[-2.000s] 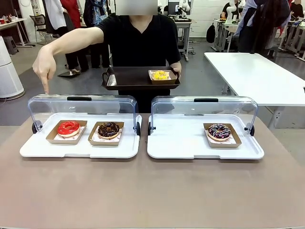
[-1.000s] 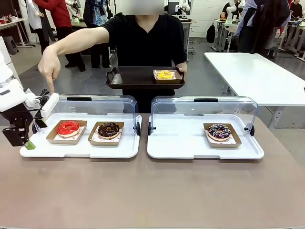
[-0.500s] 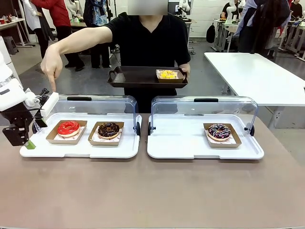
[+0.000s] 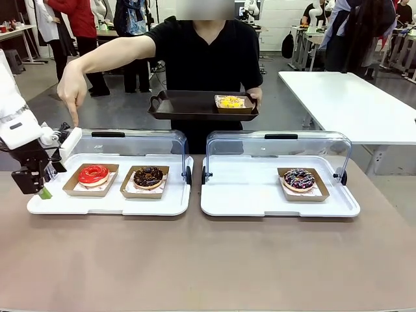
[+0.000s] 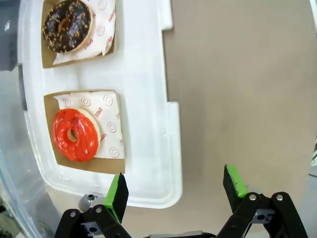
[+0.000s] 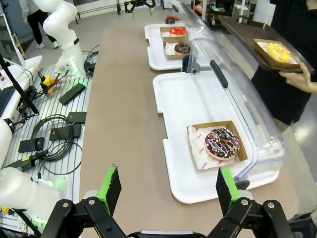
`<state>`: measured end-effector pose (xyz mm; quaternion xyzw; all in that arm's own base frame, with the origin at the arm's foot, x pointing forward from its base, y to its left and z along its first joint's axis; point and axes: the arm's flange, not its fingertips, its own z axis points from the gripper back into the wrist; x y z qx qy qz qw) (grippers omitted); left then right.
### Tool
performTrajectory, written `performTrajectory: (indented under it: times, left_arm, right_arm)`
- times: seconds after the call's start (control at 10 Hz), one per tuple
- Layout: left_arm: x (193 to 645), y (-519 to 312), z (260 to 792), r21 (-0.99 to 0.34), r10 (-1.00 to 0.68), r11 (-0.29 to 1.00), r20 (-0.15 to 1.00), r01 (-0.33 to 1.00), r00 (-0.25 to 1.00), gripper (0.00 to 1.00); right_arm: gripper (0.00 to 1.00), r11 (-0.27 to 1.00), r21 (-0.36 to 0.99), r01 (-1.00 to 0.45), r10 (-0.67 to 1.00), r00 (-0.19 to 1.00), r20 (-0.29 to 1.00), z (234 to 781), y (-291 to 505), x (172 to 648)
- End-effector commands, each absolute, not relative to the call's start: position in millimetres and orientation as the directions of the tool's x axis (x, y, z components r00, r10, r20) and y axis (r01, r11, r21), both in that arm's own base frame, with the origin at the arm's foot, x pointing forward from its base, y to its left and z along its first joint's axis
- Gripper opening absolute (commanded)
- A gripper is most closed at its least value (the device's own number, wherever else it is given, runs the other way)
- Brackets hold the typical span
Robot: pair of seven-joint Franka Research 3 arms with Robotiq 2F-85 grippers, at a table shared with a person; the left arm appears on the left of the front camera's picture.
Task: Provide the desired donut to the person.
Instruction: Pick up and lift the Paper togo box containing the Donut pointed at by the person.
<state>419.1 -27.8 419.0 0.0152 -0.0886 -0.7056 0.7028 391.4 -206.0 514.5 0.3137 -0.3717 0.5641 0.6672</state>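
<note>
The person (image 4: 198, 55) in a black T-shirt stands across the table, one hand (image 4: 70, 94) pointing down over the left case. Under it a red-glazed donut (image 4: 93, 173) (image 5: 76, 134) lies in a brown paper tray, with a chocolate donut (image 4: 148, 176) (image 5: 68, 26) beside it. A sprinkled chocolate donut (image 4: 299, 179) (image 6: 222, 143) lies in the right case. My left gripper (image 4: 42, 190) (image 5: 176, 186) is open, hovering at the left end of the left case, just off the red donut. My right gripper (image 6: 167, 183) is open, high above the table's edge.
Both white trays (image 4: 110, 203) (image 4: 260, 195) have clear lids (image 4: 130, 142) (image 4: 279, 146) raised at the back. The person's other hand holds a dark serving tray (image 4: 188, 105) carrying a yellow donut (image 4: 230, 102). Cables and equipment (image 6: 59, 129) lie beside the table in the right wrist view.
My left arm came in from the left and now sits lower by the left case. The person's serving tray drifted right; the pointing hand stayed over the red donut.
</note>
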Motion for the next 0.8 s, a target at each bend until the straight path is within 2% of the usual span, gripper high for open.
performTrajectory:
  times: [0.0,0.4,0.7]
  left_arm:
    - [457.9,-23.7,402.3,0.131,-0.993,-0.037,0.104,0.991,-0.05,1.0]
    - [479.9,-17.3,362.1,0.076,-0.995,-0.064,0.075,0.995,-0.07,1.0]
    - [482.4,-12.6,344.9,0.078,-0.99,-0.085,0.102,0.993,-0.093,1.0]
  right_arm:
    - [1.0,0.162,-0.005,-0.987,0.515,0.08,0.854,513.1,-205.6,392.6]
    - [1.0,0.162,-0.005,-0.987,0.515,0.08,0.854,513.1,-205.6,392.6]
    - [1.0,0.162,-0.005,-0.987,0.515,0.08,0.854,513.1,-205.6,392.6]
